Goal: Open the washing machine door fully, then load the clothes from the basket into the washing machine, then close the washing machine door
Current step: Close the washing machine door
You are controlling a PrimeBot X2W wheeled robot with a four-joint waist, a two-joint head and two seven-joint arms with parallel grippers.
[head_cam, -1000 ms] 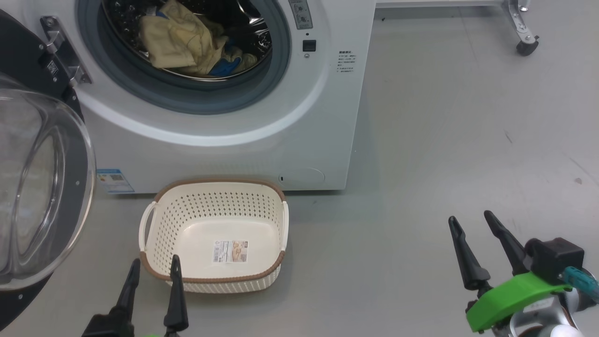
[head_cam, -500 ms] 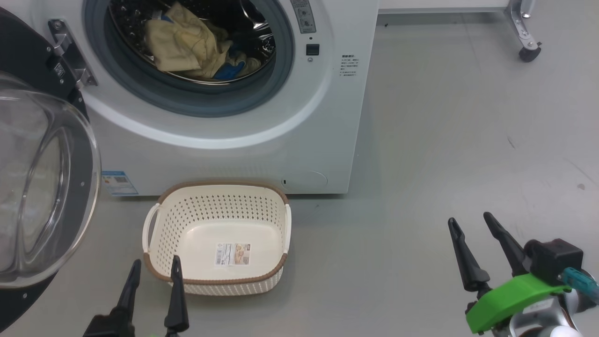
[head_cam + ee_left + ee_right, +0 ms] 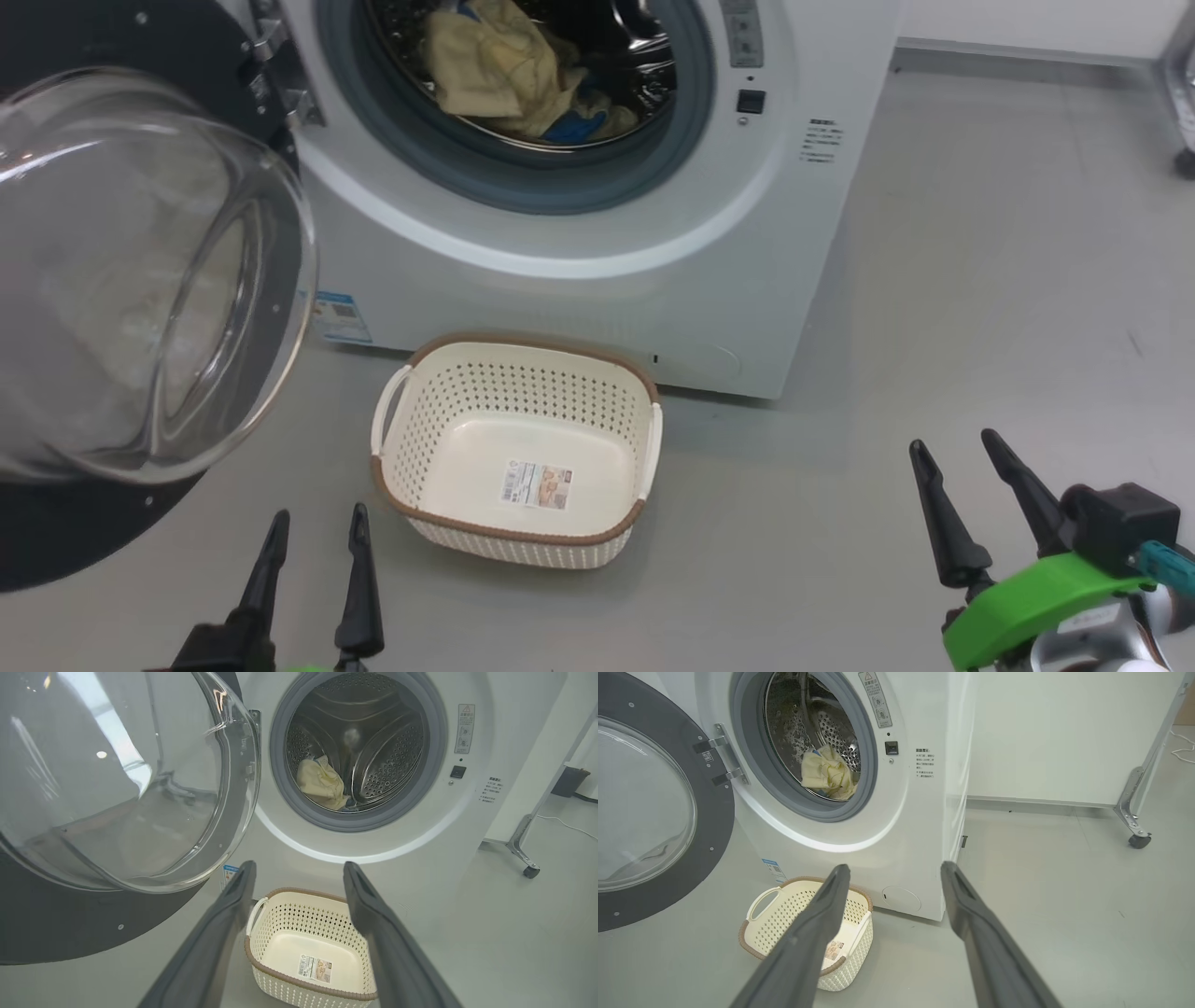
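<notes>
Up and left of the empty, wide-open left pincer [image 3: 318, 511] stood the round, black-ringed, glass-bowled washing machine door [image 3: 140, 280], open and well apart from the equally empty, open right pincer [image 3: 954, 441].

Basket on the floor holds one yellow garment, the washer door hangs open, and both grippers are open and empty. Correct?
No: the basket is empty, as the head view shows; the clothes lie in the washing machine. The washing machine door is open, and the left gripper and right gripper are open and empty.
</notes>
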